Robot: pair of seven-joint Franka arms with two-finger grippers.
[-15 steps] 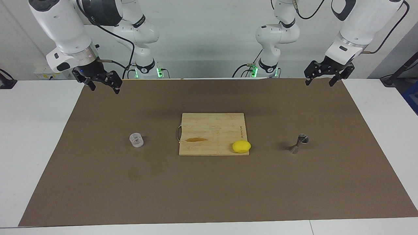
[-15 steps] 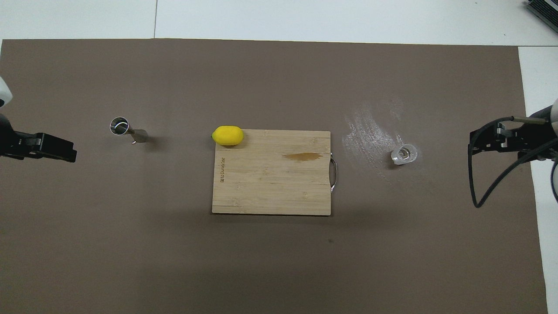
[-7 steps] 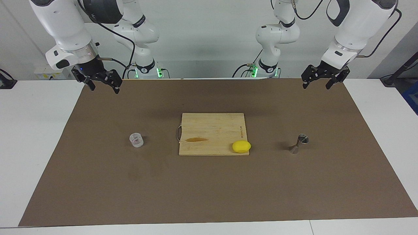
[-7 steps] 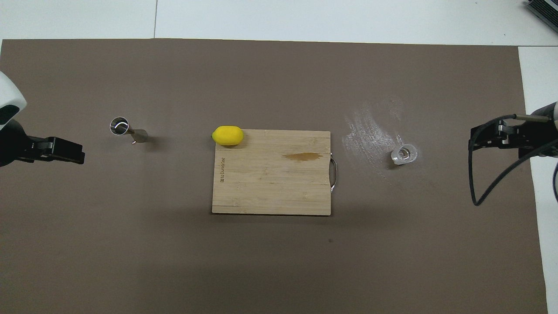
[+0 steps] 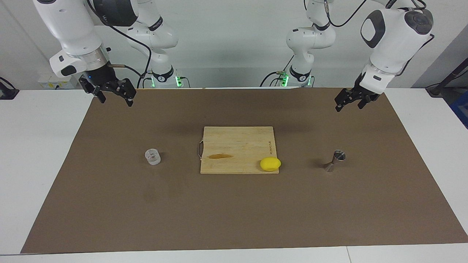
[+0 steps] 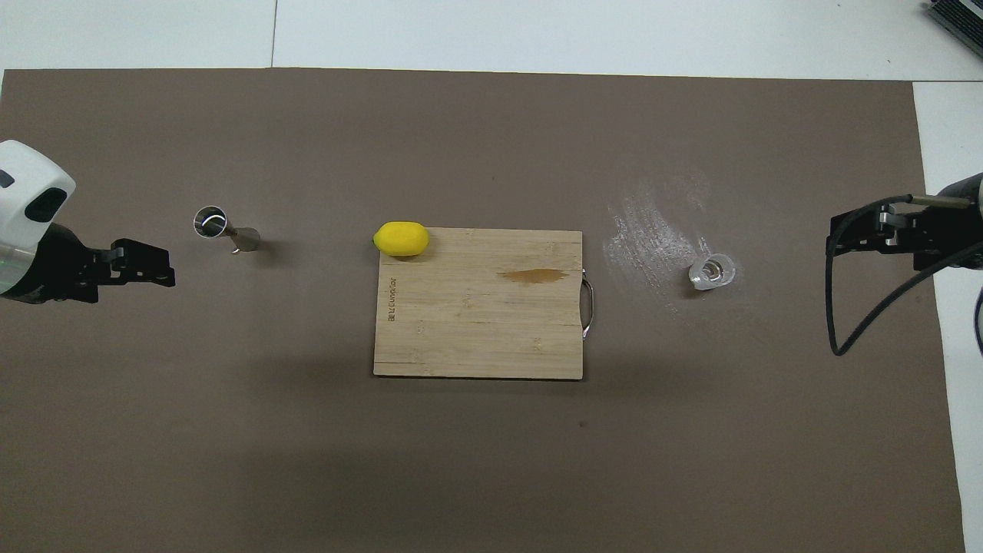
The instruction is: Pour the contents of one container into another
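Left gripper (image 5: 348,104) is seen lowered and swung inward over the mat (image 5: 234,212) at the left arm's end, jaws apart, nothing held; a second earlier it hung higher and nearer the mat's edge; an approach toward the steel jigger (image 5: 334,160) is judged begun. Right gripper (image 5: 114,95) is barely shifted from the earlier frame, jaws apart, empty, over the mat's side edge. Clear measuring cup (image 5: 153,156) is left standing untouched toward the right arm's end; cutting board (image 5: 237,146) and lemon (image 5: 270,164) are unmoved between them; pouring is not yet started.
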